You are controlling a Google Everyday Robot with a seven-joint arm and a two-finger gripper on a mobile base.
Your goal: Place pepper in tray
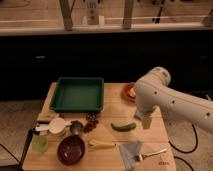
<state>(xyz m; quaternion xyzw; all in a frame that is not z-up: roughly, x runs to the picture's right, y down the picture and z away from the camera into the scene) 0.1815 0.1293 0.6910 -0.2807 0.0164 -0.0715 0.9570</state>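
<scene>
Small, slim, curved dark-green pepper: lying flat on light wooden table, outside and down-right of large shallow rectangular green plastic tray with raised rim. Gripper just right of pepper.

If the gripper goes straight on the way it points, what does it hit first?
Probably bare table, just right of the pepper. The gripper hangs pointing down beside the pepper's right end, not over it, though depth is unclear.

The white arm is stretching in from the right, elbow bent downward, and the gripper is hanging high over the tabletop's right side.
</scene>
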